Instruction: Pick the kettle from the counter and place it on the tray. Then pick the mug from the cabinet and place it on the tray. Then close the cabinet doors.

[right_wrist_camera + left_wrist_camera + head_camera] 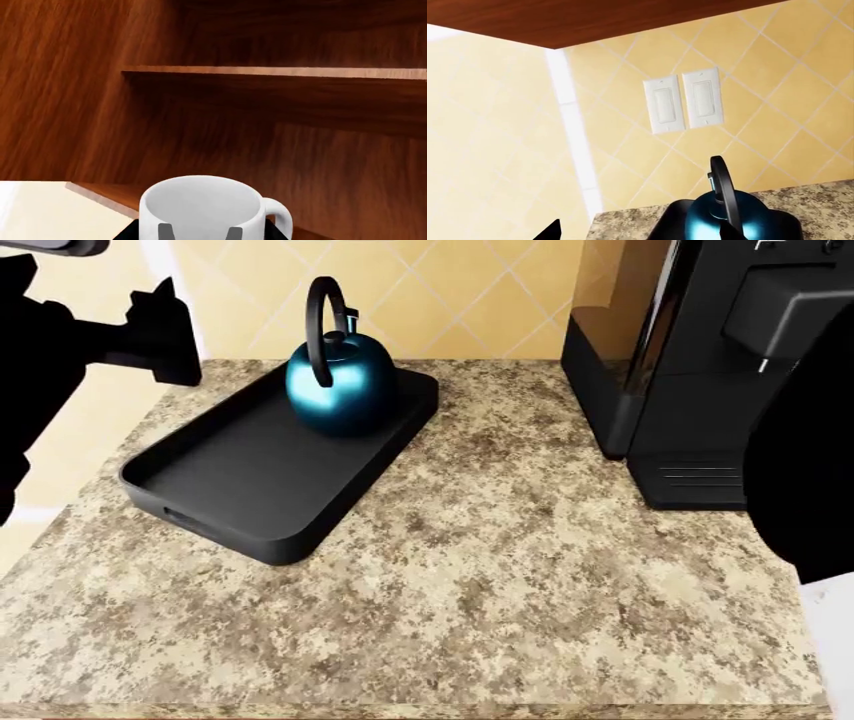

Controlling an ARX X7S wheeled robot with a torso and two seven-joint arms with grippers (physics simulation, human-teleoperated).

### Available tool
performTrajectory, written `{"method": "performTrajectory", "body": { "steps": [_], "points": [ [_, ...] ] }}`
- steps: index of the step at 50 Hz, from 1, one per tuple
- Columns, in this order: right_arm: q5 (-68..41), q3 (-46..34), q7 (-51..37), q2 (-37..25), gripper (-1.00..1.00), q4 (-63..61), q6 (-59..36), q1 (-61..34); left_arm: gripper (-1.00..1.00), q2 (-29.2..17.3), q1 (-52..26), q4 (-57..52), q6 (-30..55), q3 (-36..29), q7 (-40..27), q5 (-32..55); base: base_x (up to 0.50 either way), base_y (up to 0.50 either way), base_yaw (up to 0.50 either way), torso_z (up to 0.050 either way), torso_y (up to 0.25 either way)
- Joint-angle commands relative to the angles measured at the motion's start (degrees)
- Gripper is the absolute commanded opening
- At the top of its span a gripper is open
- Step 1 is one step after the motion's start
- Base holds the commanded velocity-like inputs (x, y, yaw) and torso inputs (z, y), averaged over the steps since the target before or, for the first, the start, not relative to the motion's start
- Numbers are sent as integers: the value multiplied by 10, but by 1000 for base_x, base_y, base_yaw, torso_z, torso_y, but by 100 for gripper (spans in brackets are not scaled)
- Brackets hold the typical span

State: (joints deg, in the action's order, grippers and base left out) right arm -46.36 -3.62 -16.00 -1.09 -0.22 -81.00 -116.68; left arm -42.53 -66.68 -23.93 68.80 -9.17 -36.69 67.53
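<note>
Mug [200, 207] is held up in front of the wooden cabinet between the right arm's jaws, which flank its walls. Kettle [340, 380] already stands in the tray [254, 480] on the tabletop [534, 580]. Left jaws are mostly cut off, state unclear.
</note>
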Motion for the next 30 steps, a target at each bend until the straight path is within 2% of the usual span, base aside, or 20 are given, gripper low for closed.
{"method": "performTrajectory", "body": {
  "steps": [1, 18, 30],
  "points": [
    [-97, 51, -92, 7, -100, -105, -63, 63, 100, 0, 4, 0, -6, -2, 0, -1, 0, 0, 0, 0, 0],
    [-297, 71, -249, -10, -100, -215, -71, 191, 100, -4, 16, -1, -18, -6, 9, -7, 0, 0, 0, 0, 0],
    [-284, 53, -209, -56, -100, -290, -9, 327, 100, -5, 18, -2, -25, -11, 14, -11, 0, 0, 0, 0, 0]
  ]
}}
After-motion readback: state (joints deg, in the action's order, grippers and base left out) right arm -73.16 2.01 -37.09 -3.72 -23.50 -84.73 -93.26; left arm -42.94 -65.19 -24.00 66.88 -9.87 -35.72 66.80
